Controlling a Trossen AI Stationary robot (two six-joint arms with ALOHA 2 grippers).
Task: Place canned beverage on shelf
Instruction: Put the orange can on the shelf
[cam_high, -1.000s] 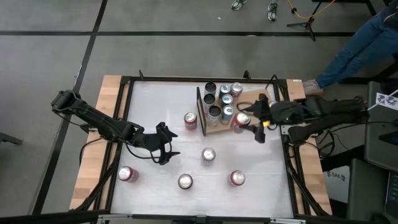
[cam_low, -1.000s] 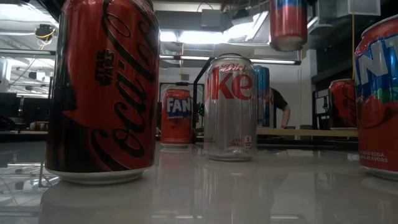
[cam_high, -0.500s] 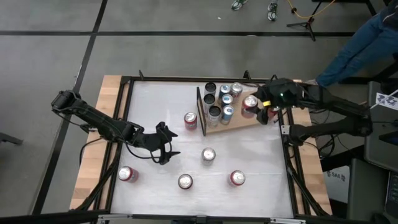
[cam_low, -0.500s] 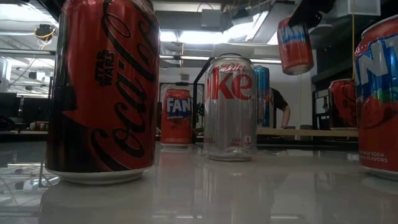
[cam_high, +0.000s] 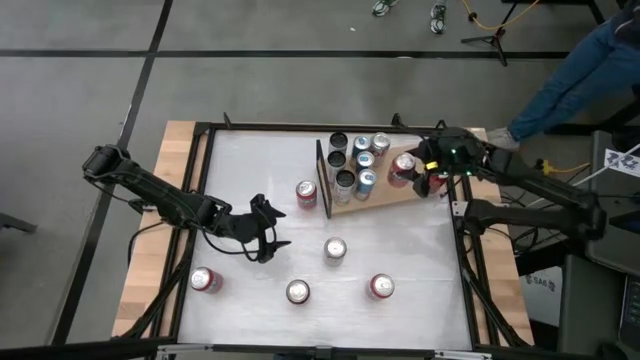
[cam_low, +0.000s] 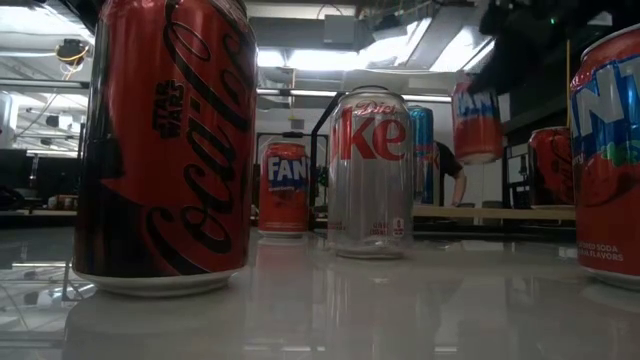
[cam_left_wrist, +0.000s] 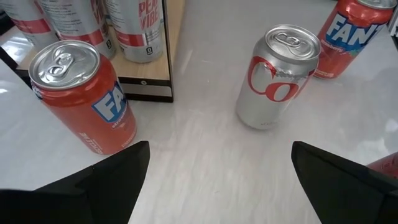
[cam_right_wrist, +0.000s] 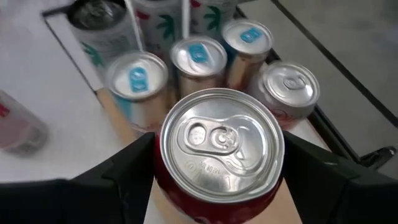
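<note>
Your red can (cam_high: 402, 168) hangs above the shelf (cam_high: 395, 200), clear of the board, just beside the cluster of cans (cam_high: 357, 160) standing at the shelf's framed end. Your right tool (cam_high: 420, 172) clamps it by the sides, top up. Your left tool (cam_high: 268, 232) waits over the counter (cam_high: 250, 160) with fingers spread wide, holding nothing, near a red Fanta can (cam_left_wrist: 81, 93) and a silver can (cam_left_wrist: 277, 78).

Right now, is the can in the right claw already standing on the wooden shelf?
No. In the low view the red can hangs in the air, above the shelf.
</note>
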